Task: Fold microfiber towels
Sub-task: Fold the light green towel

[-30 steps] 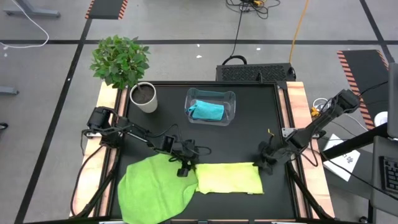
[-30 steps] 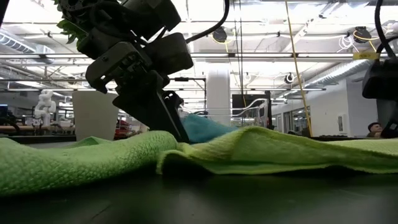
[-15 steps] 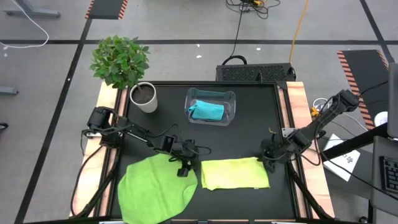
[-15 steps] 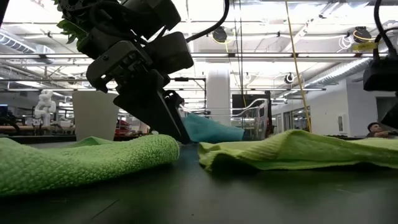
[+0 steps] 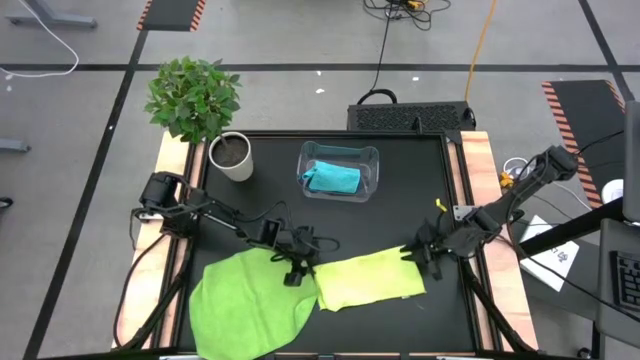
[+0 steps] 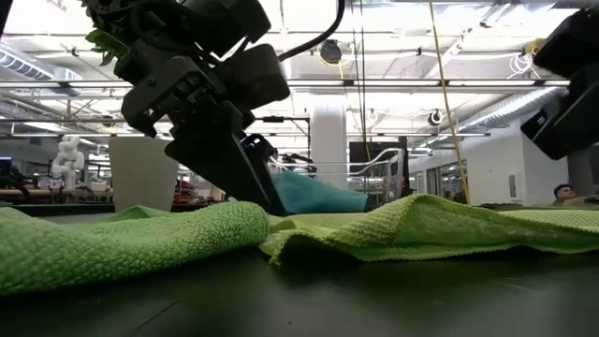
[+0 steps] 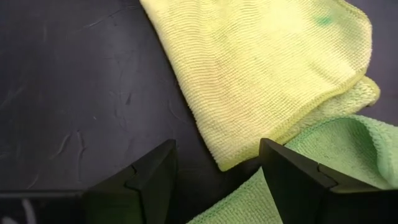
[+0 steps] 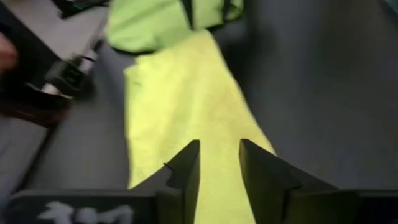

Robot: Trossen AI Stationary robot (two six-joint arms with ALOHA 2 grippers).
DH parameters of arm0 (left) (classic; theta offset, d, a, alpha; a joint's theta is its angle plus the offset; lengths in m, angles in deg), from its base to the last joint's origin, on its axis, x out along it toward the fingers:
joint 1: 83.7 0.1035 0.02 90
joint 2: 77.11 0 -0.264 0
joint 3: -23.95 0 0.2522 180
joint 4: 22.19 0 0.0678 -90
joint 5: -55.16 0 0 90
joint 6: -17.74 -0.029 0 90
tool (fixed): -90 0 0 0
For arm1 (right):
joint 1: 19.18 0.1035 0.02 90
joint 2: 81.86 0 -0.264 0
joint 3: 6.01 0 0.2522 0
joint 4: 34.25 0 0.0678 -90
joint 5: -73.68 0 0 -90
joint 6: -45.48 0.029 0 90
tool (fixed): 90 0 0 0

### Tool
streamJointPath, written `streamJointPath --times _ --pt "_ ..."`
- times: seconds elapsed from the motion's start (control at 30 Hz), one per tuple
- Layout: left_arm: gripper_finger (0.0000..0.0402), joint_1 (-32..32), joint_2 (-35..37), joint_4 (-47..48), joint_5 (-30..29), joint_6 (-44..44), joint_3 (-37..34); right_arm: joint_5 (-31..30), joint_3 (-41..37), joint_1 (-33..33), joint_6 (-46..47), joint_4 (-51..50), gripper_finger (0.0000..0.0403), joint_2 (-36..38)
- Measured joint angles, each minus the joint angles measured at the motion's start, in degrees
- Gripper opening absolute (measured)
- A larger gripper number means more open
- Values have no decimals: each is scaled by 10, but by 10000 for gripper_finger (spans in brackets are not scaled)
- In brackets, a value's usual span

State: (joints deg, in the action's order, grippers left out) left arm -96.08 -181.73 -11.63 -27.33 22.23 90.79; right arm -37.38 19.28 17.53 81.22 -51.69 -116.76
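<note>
The pale yellow-green towel (image 5: 370,280) lies near the table's front edge as a doubled strip, two layers showing at its left end (image 7: 348,93). That end meets the bright green towel (image 5: 250,300), which lies spread at the front left. The turquoise towel (image 5: 333,178) sits bunched in the clear bin (image 5: 372,160). My left gripper (image 5: 295,272) stands open low over the spot where the two green towels meet (image 7: 217,149). My right gripper (image 5: 412,256) is open above the yellow towel's right end (image 8: 219,144), clear of it in the low view (image 6: 566,94).
A white pot (image 5: 232,157) with a leafy plant stands at the table's far left corner. The black tabletop (image 5: 420,190) is bare between the bin and the towels. Wooden side rails (image 5: 480,170) border the table.
My right gripper has drawn the yellow towel toward the table's right edge, away from the green one. It has then risen, rolled and opened, letting go. The towel has slid back left, lies slightly askew and touches the bright green towel again.
</note>
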Motion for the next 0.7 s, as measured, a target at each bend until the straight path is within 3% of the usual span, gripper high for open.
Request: streamJointPath --times 0.1,0.27,0.5,0.7 --pt "234 -4 0 -1 0 -3 0 -1 0 -14 9 -24 128 12" --pt "234 -5 0 -9 0 -21 0 18 0 -22 -10 43 149 -7" --pt "234 -5 1 -38 0 -42 0 66 18 -21 -107 262 151 -196" --pt "234 -9 1 -41 0 -43 0 79 130 -23 -141 210 151 -372"
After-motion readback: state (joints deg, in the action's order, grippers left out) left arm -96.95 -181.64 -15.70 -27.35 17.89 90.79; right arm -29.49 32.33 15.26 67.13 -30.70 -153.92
